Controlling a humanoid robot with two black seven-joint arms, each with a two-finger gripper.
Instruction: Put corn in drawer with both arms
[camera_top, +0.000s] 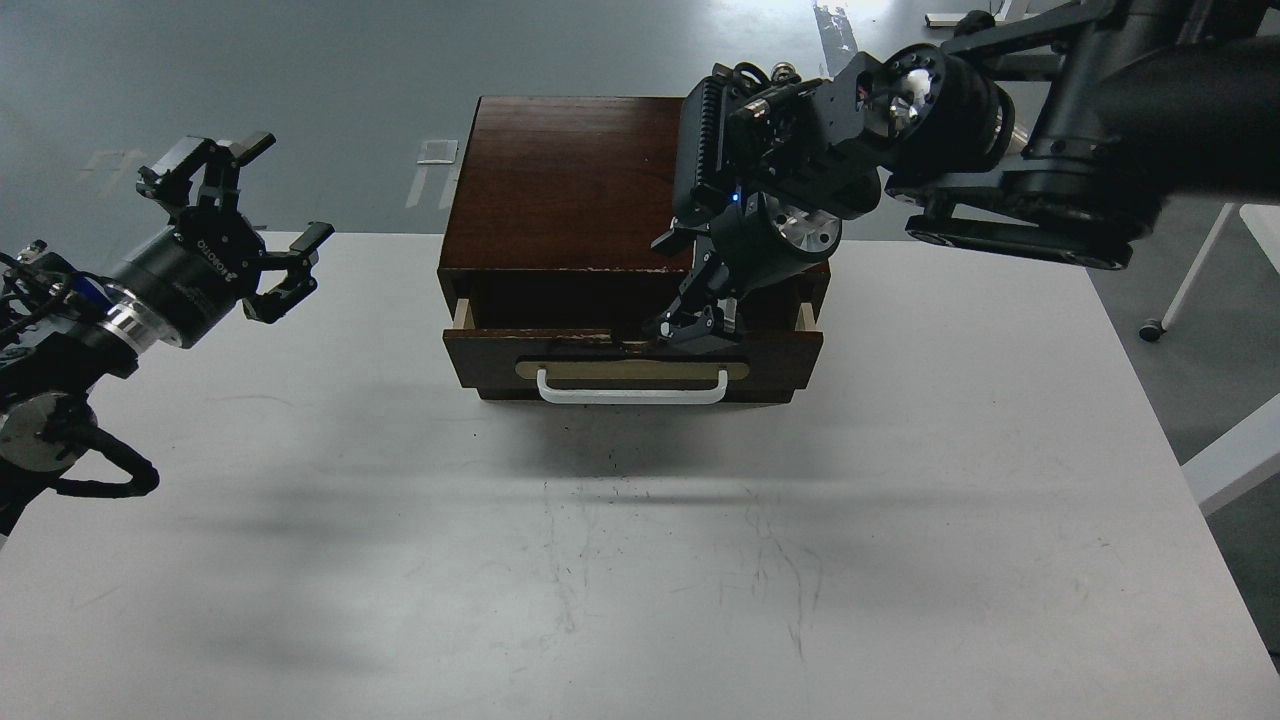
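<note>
No corn can be seen, presumably it's down in the open drawer (632, 352). Right gripper (683, 290), fingers spread, could get clipped if it's shut early by the left gripper (243, 222), also spread.

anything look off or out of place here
Nothing stands out. The drawer is pulled partly open and sits square, the right gripper is spread over its opening, and the left gripper hangs open off to the side. No corn shows.

Dark glossy wooden drawer (632, 352), smooth white plastic-looking handle (632, 388), matt scuffed white table (640, 560).
</note>
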